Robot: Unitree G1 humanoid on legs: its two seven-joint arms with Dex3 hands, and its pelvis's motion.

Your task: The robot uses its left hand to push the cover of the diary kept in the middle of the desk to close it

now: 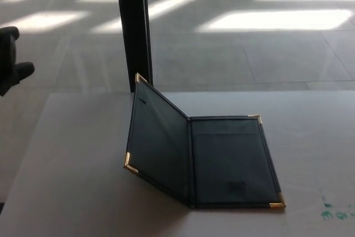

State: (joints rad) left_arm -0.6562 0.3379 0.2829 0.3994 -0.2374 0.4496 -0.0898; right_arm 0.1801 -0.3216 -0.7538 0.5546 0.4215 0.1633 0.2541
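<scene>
A dark green diary (227, 162) with gold corner caps lies open in the middle of the pale desk (77, 170). Its right half rests flat. Its left cover (158, 140) stands up at a steep tilt, leaning left. My left hand (12, 59), black, shows at the picture's left edge, raised beyond the desk's left side and well apart from the cover. Only part of it shows, with fingertips pointing right. My right hand is out of the picture.
A black post (133, 29) stands just behind the desk's far edge, close to the cover's top corner. Green marks (335, 213) stain the desk at the lower right. Sunlit floor lies beyond the desk.
</scene>
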